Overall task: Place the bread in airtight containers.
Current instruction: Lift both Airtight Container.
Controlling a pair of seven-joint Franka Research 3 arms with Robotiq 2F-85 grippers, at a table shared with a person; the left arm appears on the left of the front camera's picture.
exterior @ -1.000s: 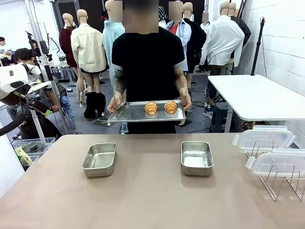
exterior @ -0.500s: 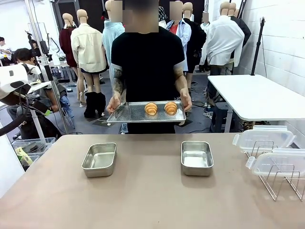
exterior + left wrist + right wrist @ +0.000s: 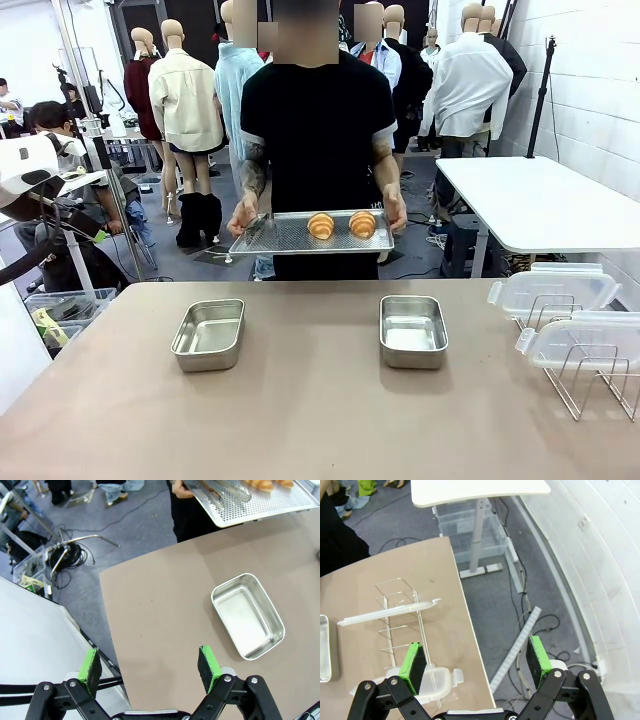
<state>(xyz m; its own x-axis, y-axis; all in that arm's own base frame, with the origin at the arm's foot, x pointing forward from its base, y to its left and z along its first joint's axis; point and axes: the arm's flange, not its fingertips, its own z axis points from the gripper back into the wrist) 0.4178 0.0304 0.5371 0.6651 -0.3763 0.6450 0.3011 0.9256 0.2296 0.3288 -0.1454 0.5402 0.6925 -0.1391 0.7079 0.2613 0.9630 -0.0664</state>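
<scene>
The left gripper (image 3: pixel 149 663) hangs above the table's left edge with its jaws spread wide and nothing between the green pads. Just beyond it on the brown table (image 3: pixel 310 420) sits the left container (image 3: pixel 209 334), a shallow steel box with no lid and nothing inside.

Across the table a person in a black shirt stands holding a flat perforated tray (image 3: pixel 280 238) level at waist height, one hand (image 3: pixel 243 215) on its left end and the other hand (image 3: pixel 394 212) on its right end. Both pieces of bread lie side by side on the tray's right half: the left croissant (image 3: pixel 321 226) and the right croissant (image 3: pixel 362 224), close together but apart. The tray is held beyond the table's far edge, well apart from both boxes.

The right container (image 3: pixel 413 330) sits on the table right of the middle, also open and bare inside. Farther right, a wire rack (image 3: pixel 590 385) stands at the table's right edge with two clear lids resting on it, the far lid (image 3: pixel 555 290) and the near lid (image 3: pixel 585 340).

The right gripper (image 3: pixel 476 659) hovers over that corner, above the rack and the floor beside the table, jaws fully apart and holding nothing.
</scene>
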